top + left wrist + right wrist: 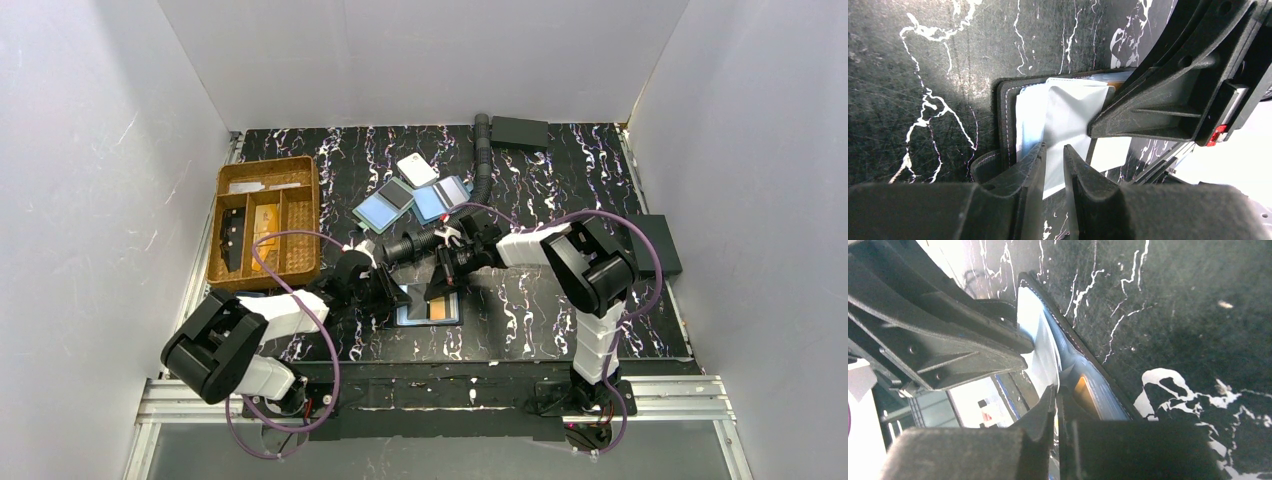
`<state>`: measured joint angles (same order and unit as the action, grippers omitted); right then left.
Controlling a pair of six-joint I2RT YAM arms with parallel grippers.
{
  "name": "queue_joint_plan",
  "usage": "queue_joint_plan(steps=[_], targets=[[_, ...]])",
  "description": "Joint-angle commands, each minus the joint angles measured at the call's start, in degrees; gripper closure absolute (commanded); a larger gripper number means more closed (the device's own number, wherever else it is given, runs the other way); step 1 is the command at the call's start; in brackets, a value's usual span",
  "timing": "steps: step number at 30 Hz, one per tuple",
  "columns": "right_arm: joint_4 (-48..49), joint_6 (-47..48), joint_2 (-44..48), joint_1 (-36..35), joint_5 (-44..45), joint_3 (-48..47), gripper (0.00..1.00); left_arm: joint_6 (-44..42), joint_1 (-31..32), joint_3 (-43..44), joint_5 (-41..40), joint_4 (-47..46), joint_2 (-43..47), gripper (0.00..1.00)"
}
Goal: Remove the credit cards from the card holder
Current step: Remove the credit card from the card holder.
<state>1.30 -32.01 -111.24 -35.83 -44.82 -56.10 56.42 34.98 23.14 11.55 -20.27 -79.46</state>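
The card holder (428, 312) lies on the table (520, 310) near its front edge; the basket (270, 162) sits behind, leftward.

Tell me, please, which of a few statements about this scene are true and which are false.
1. The card holder lies open on the table. True.
2. The orange card lies loose on the table, away from the card holder. False: it sits inside the card holder.
3. The right gripper is shut on the pale blue card. True.
4. The wicker basket stands on the right side of the table. False: it stands on the left side.
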Motion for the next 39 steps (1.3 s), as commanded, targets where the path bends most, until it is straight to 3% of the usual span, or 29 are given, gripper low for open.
queue_joint_plan(steps=[1,8,22,34,39], targets=[[-1.9,7.8,-1.8,2.9,-5.5,1.4,0.99,-3.1,-1.3,-3.1,-3.9,8.0,1.5,0.76],[4.5,7.5,-2.5,4.2,-12.7,3.4,0.99,-5.5,-1.8,-3.6,-1.3,8.1,12.7,0.52],[20.5,-0.8,-3.1,4.8,-24.8,6.5,0.99,-6.9,-2.2,-3.0,8.7,2.8,13.5,0.51],[21.6,-1.7,-2.4,4.9,-26.0,6.3,0.99,-4.7,-2.2,-4.1,12.6,-4.0,10.7,0.5],[19.8,-0.5,-3.1,5.1,-25.4,5.9,0.99,-4.3,-2.2,-5.7,10.4,-4.1,14.5,0.5]])
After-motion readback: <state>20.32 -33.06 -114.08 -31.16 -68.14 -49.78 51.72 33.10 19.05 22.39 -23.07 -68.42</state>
